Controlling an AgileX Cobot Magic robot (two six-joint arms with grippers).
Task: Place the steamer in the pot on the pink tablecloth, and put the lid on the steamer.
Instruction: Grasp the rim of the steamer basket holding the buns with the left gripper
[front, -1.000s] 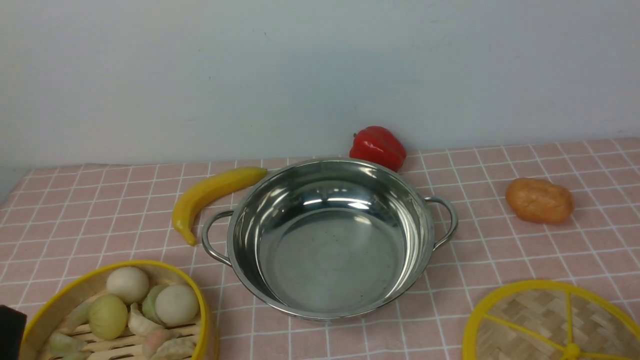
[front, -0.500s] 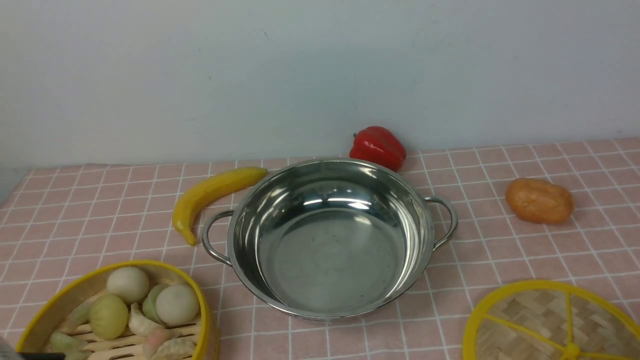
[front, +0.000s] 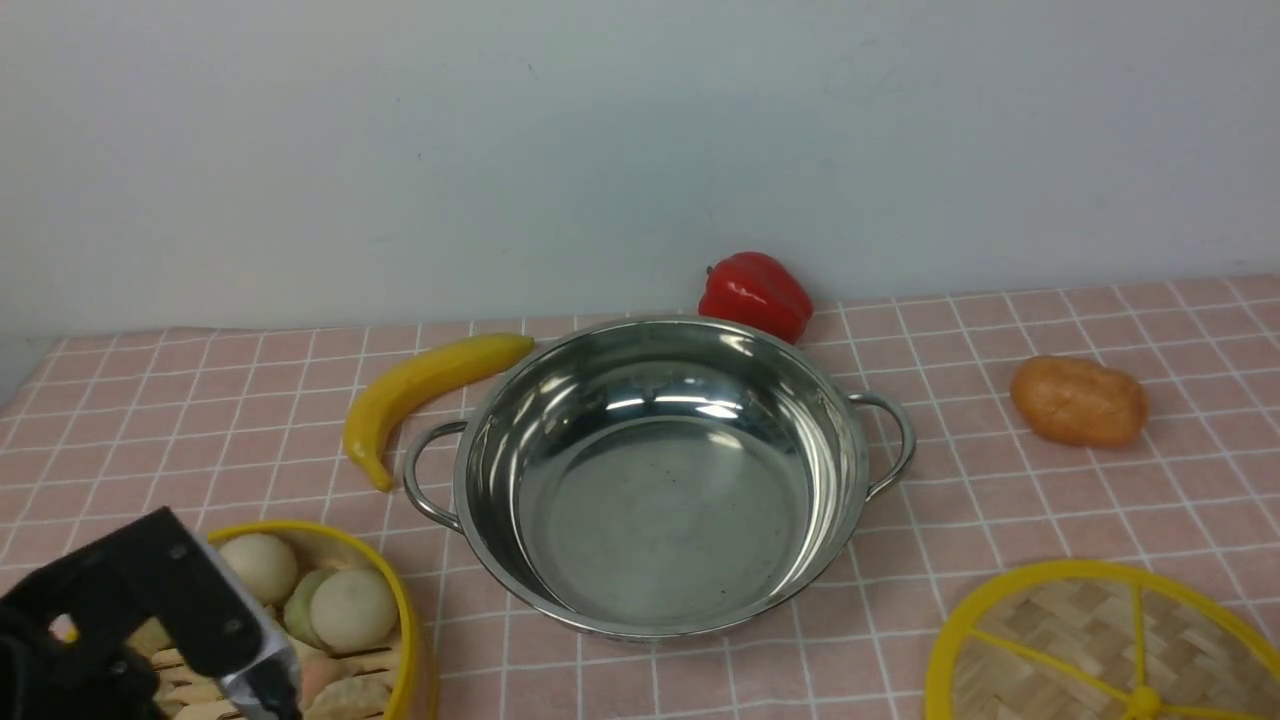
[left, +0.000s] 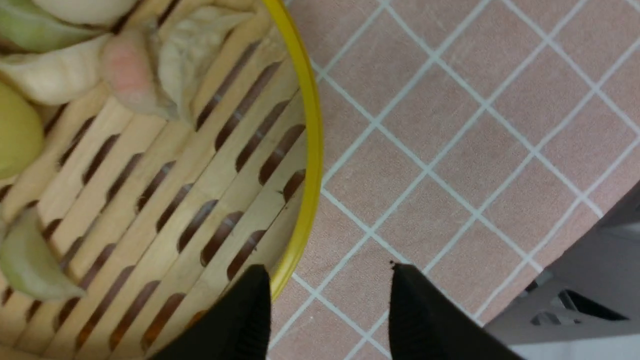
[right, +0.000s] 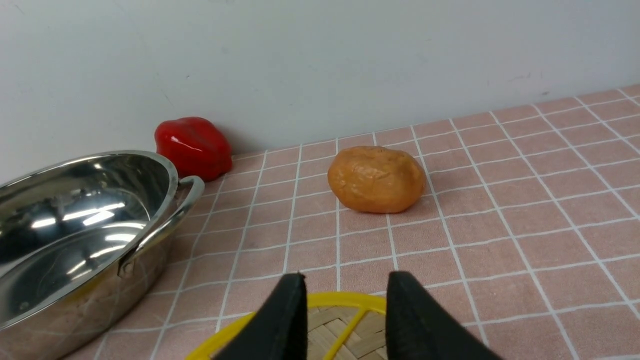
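The shiny steel pot (front: 660, 520) sits in the middle of the pink tablecloth (front: 1000, 480), and there is nothing inside it. The steamer (front: 402, 600) is not in the pot. It stands on the cloth at the near left, close to the pot's left handle. It holds round pale buns (front: 352, 608) and soft dumplings (left: 150, 65) on its wooden slats. The black left arm (front: 130, 600) reaches over the steamer. The left gripper (left: 327, 280) has its two fingers apart. One finger is over the inside of the basket and the other is over the cloth outside, with the yellow rim between them, and they are not squeezing it. The lid (front: 1060, 640) lies flat on the cloth at the near right, well apart from the steamer. The right gripper (right: 345, 280) hangs over the lid's edge with its fingers apart and holds nothing. A yellow banana (front: 420, 385) lies just beside the pot on the far left. A red pepper (front: 757, 292) sits behind the pot by the wall. A brown-orange potato (front: 1078, 400) sits off to the right.
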